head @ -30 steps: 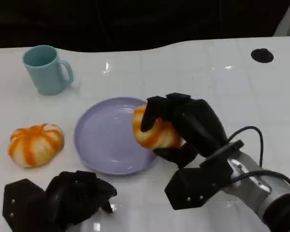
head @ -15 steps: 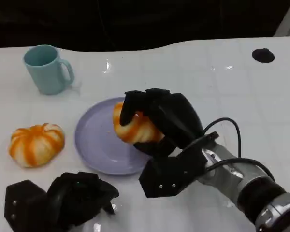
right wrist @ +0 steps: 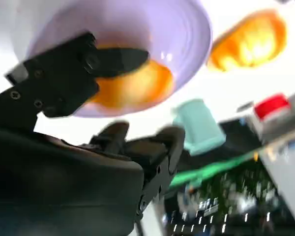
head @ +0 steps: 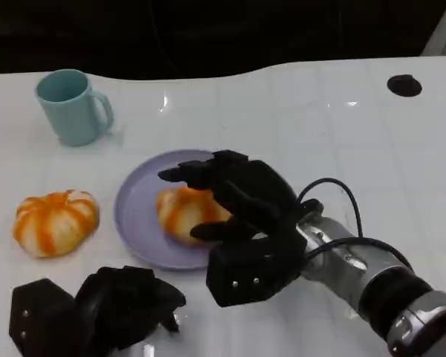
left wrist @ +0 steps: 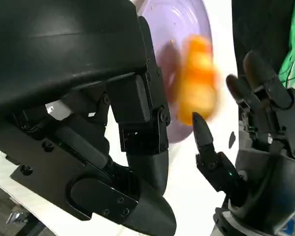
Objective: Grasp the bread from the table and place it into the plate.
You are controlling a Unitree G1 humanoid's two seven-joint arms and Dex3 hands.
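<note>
Bread (head: 180, 213) sits in purple plate (head: 137, 216), mid table. Right hand (head: 234, 204) over it w/ fingers spread, not gripping. Left hand (head: 115, 305) curled shut at near-left edge, holding nothing.

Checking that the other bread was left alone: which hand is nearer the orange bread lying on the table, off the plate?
Left. The left hand sits just below the bread on the table; the right hand is over the plate.

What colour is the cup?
The mug is light teal blue, clearest in the head view.
</note>
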